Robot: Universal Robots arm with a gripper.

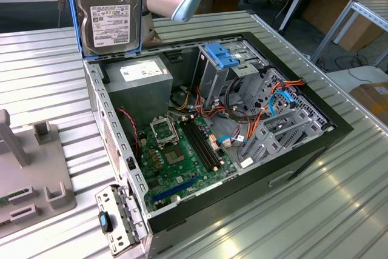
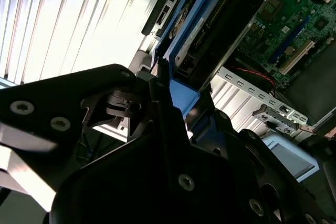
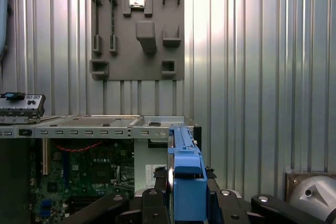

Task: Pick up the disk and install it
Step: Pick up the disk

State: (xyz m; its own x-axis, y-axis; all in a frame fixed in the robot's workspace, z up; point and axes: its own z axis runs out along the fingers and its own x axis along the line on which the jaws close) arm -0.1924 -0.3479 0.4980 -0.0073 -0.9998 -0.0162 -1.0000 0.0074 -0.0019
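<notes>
I'm holding the disk (image 1: 109, 10) upright, upper left of the exterior view, fingers (image 3: 156, 205) clamping its blue carrier, hovering over the computer case (image 1: 315, 150) edge

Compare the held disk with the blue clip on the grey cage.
The disk stands upright in the air, gripped by the tool; the blue clip sits on its cage inside the case. The disk is larger, grey metal with a white label; the clip is short, all blue. Both have bright blue plastic.
</notes>
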